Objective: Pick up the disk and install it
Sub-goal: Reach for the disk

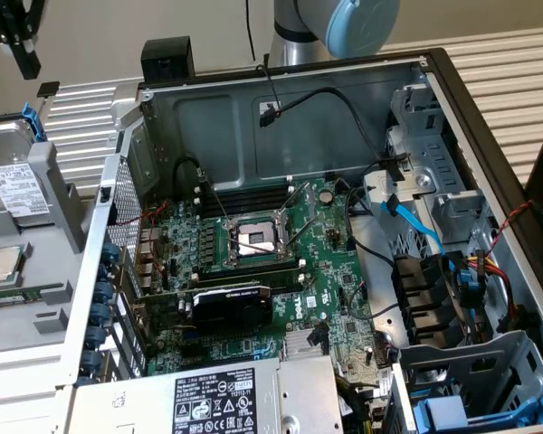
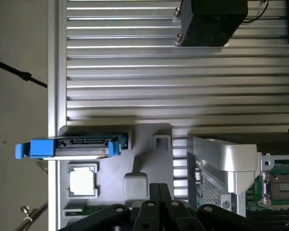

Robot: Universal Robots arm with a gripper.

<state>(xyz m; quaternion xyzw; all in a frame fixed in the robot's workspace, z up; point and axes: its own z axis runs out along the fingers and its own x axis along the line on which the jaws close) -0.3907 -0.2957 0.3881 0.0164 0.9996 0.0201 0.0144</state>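
Observation:
The disk (image 1: 16, 187), silver-grey with a white label and a blue carrier frame (image 1: 33, 122), rests in a grey holder tray (image 1: 36, 298) at the exterior view's left, outside the computer case. In the wrist view I see the disk (image 2: 82, 147) edge-on, with blue clips at both ends. My gripper (image 2: 159, 195) has its black fingers pressed together, holds nothing, and hovers apart from the disk, over the tray (image 2: 144, 144). In the exterior view the gripper (image 1: 23, 54) hangs high at the top left, above the disk.
A small square CPU chip (image 1: 4, 263) lies in the tray beside the disk. The open computer case (image 1: 281, 117) holds a motherboard (image 1: 253, 240), a labelled power-supply box (image 1: 226, 402), loose cables and blue drive bays (image 1: 452, 411). A black box (image 1: 166, 59) stands on the slatted table.

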